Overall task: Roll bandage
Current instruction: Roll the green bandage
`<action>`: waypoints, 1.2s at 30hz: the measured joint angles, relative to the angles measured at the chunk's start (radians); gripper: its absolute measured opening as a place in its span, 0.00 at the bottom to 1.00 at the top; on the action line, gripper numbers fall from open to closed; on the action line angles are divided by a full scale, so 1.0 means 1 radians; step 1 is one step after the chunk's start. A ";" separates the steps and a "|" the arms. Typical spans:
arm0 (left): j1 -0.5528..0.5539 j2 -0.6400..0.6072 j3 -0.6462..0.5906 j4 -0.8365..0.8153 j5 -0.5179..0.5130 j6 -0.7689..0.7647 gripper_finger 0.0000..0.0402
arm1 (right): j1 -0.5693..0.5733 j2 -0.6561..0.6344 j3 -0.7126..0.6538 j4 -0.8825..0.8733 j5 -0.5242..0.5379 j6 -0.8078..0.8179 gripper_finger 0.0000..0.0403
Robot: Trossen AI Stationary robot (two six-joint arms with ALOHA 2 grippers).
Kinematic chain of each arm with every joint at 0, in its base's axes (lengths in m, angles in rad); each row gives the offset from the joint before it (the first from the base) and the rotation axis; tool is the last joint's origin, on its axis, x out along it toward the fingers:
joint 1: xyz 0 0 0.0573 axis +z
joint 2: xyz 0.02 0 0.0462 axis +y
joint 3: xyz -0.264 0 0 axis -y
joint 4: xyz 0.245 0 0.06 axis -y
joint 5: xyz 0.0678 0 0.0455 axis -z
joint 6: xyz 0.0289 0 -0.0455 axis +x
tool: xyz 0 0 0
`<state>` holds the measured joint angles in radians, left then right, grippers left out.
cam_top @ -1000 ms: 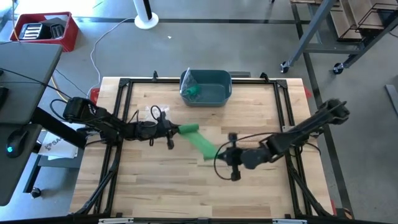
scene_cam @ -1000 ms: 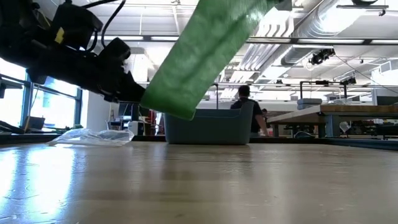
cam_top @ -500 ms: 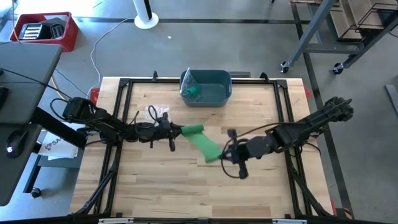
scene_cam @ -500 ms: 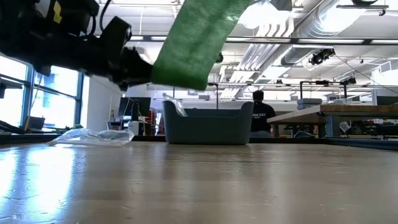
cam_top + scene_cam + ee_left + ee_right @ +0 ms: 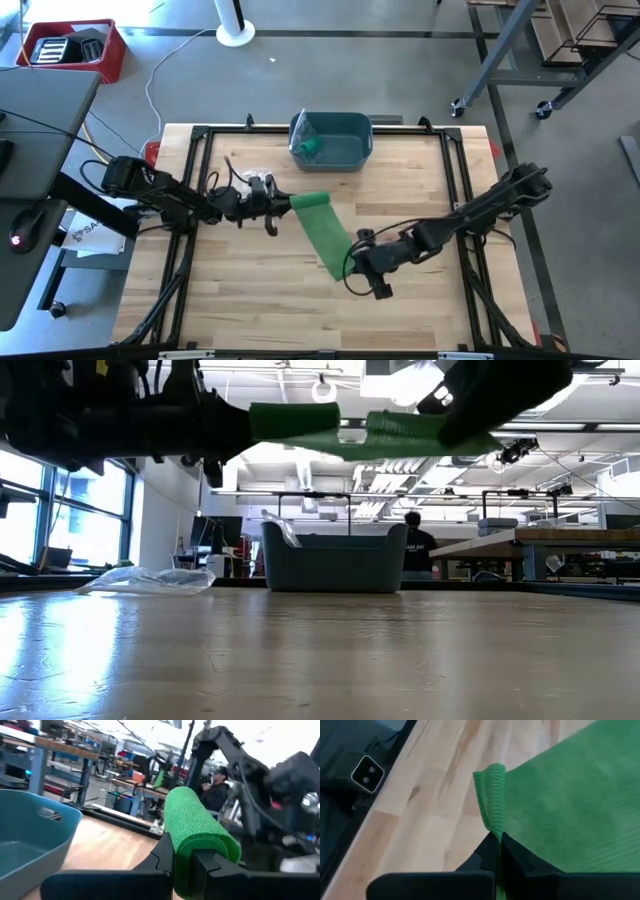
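Wooden table [image 5: 250, 290] carries a blue-grey bin [image 5: 335, 140] at the far edge and a clear plastic wrapper [image 5: 150, 578] near the left arm. Both arms meet over the middle.

Green bandage [image 5: 322, 232] hangs in air between them, off the wood — long axis running diagonally from the left gripper [image 5: 283, 205] toward the near-right, where the right gripper [image 5: 352, 264] has the free end.

Left jaws pinch the partly wound roll end; the roll sits just past the fingertips [image 5: 207, 862]. Right jaws are pressed tight on the strip's edge, a small fold standing above them.

Judgement: winding turns on the roll's axis lying across the strip's run — the left arm is at the roll, the right only tensions the tail.
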<state>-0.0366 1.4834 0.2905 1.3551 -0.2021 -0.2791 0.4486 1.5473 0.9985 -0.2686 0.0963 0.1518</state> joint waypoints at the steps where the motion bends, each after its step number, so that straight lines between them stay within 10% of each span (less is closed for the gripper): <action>1: 0.005 0.000 0.000 0.005 -0.011 -0.008 0.04 | 0.008 0.010 0.000 0.007 -0.002 0.014 0.00; 8: 0.024 -0.002 -0.001 -0.069 -0.101 0.058 0.04 | 0.086 -0.007 0.004 0.072 -0.022 0.059 0.00; 18: -0.021 -0.001 -0.001 -0.288 -0.133 0.084 0.04 | 0.121 -0.086 0.228 -0.182 0.305 -0.033 0.00; 28: -0.115 0.000 0.050 -0.451 -0.068 0.093 0.04 | -0.063 -0.090 0.502 -0.403 0.540 -0.204 0.00; 36: -0.164 0.000 0.127 -0.526 -0.009 0.113 0.04 | -0.278 -0.088 0.556 -0.410 0.428 -0.307 0.00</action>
<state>-0.2005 1.4830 0.4176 0.8288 -0.2110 -0.1656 0.1709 1.4593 1.5543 -0.6782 0.5244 -0.1551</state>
